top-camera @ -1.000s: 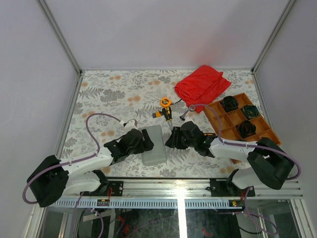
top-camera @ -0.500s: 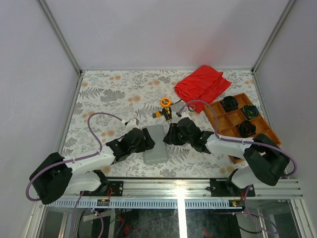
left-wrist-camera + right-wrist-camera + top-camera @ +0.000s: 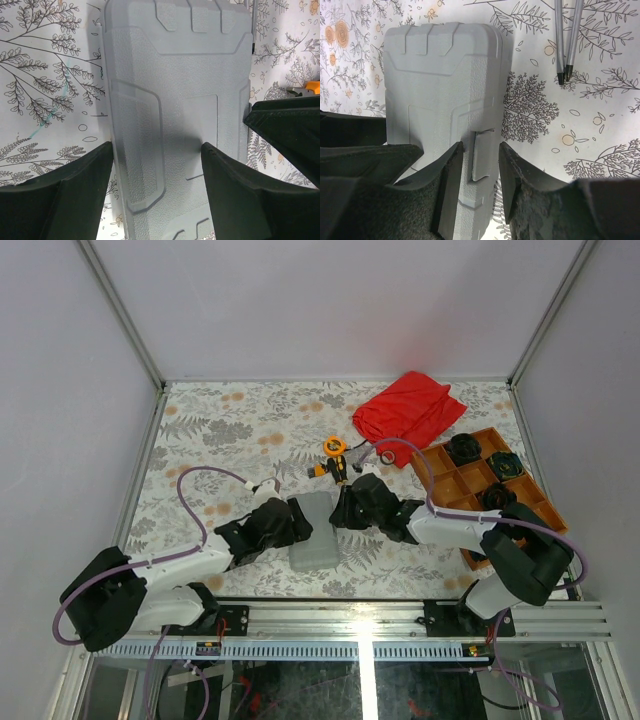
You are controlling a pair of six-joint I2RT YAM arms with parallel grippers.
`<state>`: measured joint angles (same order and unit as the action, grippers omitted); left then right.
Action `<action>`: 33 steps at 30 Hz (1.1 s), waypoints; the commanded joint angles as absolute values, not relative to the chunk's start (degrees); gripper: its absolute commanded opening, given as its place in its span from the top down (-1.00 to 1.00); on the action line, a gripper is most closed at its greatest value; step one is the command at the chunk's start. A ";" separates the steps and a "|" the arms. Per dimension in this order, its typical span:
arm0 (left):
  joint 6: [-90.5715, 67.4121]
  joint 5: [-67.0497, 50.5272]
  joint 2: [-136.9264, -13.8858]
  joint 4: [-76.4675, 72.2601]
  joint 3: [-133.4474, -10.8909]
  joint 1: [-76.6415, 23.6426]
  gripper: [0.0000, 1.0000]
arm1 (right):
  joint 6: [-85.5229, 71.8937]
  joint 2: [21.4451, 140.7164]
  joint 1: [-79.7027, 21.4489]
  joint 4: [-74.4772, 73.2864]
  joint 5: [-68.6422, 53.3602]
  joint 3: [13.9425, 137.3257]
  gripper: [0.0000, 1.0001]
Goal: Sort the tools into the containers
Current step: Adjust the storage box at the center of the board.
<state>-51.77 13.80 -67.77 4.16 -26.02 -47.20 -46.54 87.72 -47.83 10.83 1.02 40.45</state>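
Observation:
The grey case point(image 3: 314, 531) lies closed and flat at the middle of the table. My left gripper point(image 3: 296, 527) is at its left side, open, with its jaws spread over the lid point(image 3: 175, 90); the left finger point(image 3: 75, 200) sits at the case's left edge. My right gripper point(image 3: 338, 514) is at its right side, with its jaws narrowly open on either side of the case's latch point(image 3: 481, 156) and not touching it. The tools lie behind the case: a round orange tape measure point(image 3: 334, 446) and orange-black hand tools point(image 3: 333, 469). Two screwdriver shafts point(image 3: 567, 40) show in the right wrist view.
A red cloth point(image 3: 408, 410) lies at the back right. An orange-brown divided tray point(image 3: 452, 488) with black round parts stands at the right. The table is covered with a floral sheet point(image 3: 220, 435). An orange tool tip point(image 3: 311, 88) shows right of the case.
My right gripper has moved slightly back, beside the right edge of the case. My left gripper has edged slightly closer to the case.

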 commanded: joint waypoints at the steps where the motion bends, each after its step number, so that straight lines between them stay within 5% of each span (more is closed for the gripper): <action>1: -49.22 16.48 -70.29 9.95 -25.26 -47.20 -0.33 | -46.19 88.69 -47.64 8.03 3.82 42.06 0.20; 33: -48.95 17.05 -72.73 10.99 -26.19 -47.24 -0.26 | -48.75 84.31 -47.62 8.48 5.04 35.85 0.26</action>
<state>-51.77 14.85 -70.30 3.31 -27.55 -47.20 -49.08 85.23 -47.81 11.84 2.57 37.60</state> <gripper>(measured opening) 0.643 0.374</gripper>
